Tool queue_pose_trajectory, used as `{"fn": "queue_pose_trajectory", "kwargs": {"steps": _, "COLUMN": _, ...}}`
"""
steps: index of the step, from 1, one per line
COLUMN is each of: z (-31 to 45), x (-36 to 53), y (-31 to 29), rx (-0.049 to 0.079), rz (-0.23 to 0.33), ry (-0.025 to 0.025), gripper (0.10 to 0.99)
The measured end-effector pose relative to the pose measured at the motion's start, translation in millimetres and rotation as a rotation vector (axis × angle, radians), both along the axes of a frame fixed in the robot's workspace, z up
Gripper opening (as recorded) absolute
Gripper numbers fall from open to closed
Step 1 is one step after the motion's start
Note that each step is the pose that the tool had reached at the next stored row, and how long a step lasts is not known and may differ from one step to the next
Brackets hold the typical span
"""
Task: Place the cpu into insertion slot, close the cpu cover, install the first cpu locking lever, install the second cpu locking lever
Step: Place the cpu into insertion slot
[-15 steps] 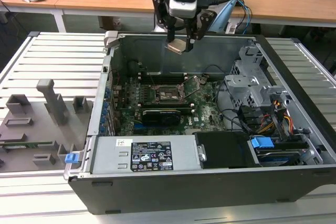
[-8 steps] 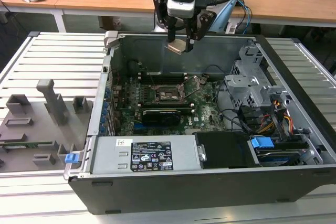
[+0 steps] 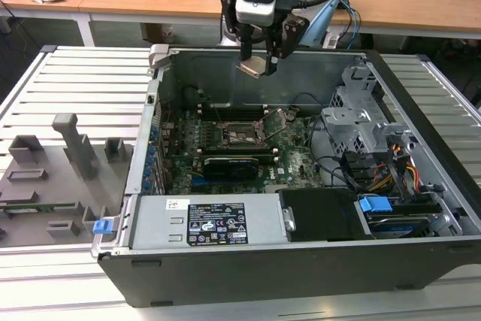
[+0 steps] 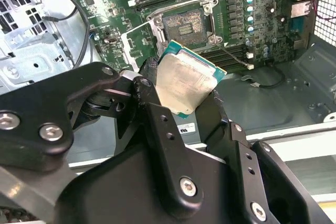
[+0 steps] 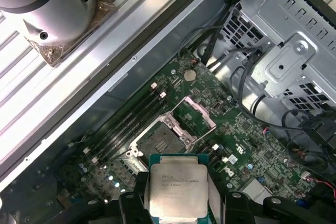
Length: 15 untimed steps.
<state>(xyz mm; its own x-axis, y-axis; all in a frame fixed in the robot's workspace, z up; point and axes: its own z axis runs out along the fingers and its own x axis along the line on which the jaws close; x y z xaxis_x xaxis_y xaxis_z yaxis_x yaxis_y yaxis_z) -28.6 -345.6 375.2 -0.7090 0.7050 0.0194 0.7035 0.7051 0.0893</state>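
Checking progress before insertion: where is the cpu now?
In the exterior view the cpu is held in the gripper, top centre, raised above the empty insertion slot.

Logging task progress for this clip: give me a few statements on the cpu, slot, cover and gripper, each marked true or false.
1. The gripper holds the cpu. True.
2. The cpu sits in the slot. False: it hangs above the board, and the slot is empty.
3. The cover is shut over the slot. False: it stands open beside it.
4. The case lies open with the board exposed. True.
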Motion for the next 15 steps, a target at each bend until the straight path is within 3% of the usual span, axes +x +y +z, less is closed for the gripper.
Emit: {"fn": "queue_pose_trajectory", "kwargs": {"steps": 15, "z": -1.1, "x": -0.1, "y": 0.1, "rx": 0.0, "rz": -0.076, "ry": 0.0, "gripper": 0.537}}
